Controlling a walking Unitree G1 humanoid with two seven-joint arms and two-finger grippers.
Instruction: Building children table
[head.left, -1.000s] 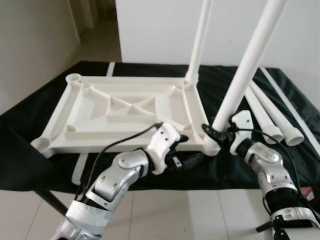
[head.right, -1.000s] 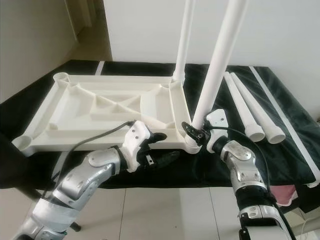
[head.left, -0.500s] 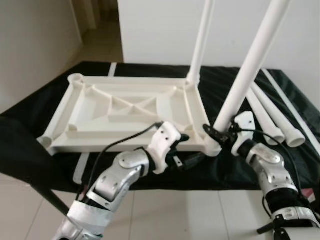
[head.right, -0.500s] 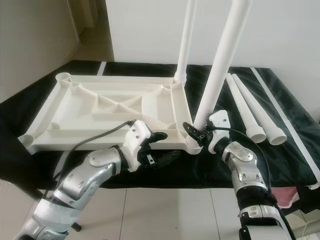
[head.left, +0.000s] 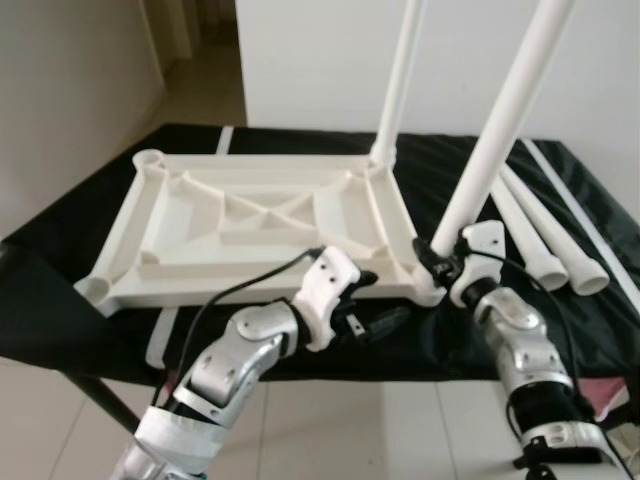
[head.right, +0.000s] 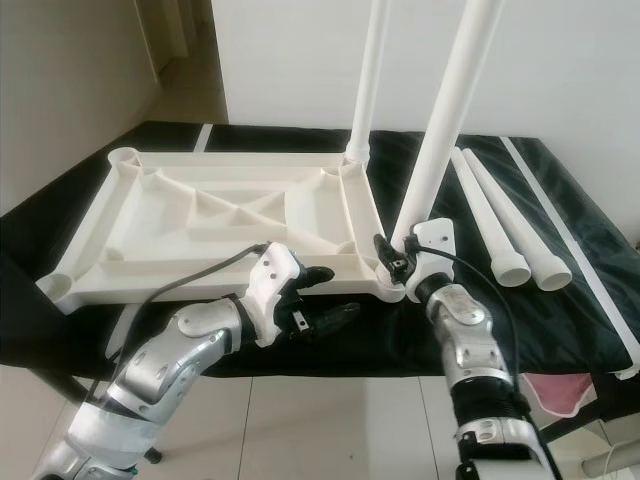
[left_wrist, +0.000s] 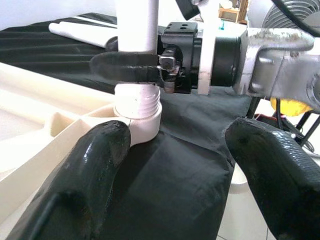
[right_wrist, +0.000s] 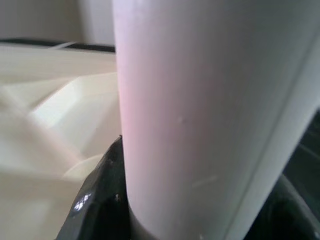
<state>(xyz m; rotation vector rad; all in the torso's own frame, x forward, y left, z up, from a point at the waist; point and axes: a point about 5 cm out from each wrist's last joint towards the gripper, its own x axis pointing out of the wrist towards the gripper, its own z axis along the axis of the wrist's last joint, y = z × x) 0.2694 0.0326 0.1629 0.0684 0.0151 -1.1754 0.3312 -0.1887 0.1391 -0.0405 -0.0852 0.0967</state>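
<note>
Left wrist view: right claw (left_wrist: 150, 70) pinches leg (left_wrist: 137, 25) low, just above the corner socket (left_wrist: 137, 107) of tabletop (head.left: 250, 215). Left claw (head.left: 375, 322) is apart, w/ nothing in it. Leg could tilt & jam if turned crooked.

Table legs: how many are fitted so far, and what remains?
One leg stands fitted at the far corner of the upturned tabletop. The right end effector grips a second leg at the near corner socket. Two loose legs lie on the black cloth, unfitted.
</note>
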